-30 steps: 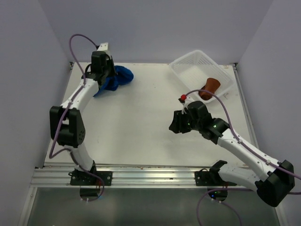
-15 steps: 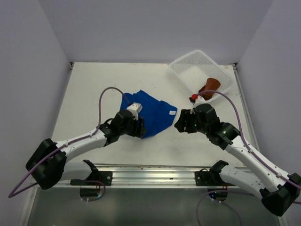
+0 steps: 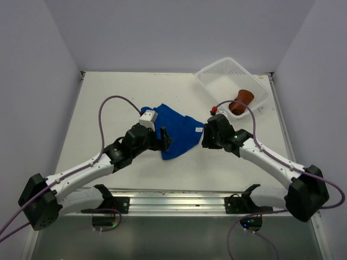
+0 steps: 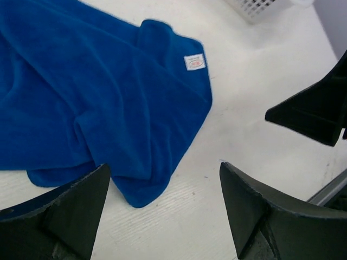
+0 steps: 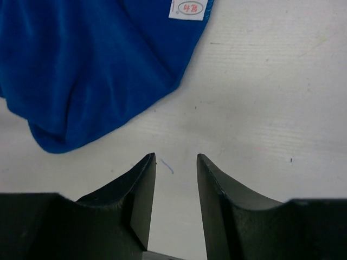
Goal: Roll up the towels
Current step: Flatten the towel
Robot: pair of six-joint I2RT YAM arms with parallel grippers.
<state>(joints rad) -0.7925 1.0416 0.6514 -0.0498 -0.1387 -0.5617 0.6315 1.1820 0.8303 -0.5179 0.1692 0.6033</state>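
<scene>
— Blue towel (image 3: pixel 179 132)?
— Lies rumpled, partly spread on the bench (image 3: pixel 119 97), between the two hands, white label (image 4: pixel 194 61) at its right corner.
— Left hand (image 3: pixel 162 138)?
— Gapes wide, empty, over the towel's near edge.
— Right hand (image 3: pixel 205 138)?
— Stands narrow, nothing in it, just beside the label corner, clear of the cloth.
— Brown towel (image 3: pixel 242 101)?
— Sits bunched in the basket (image 3: pixel 227 60), far right, against its near rim.
</scene>
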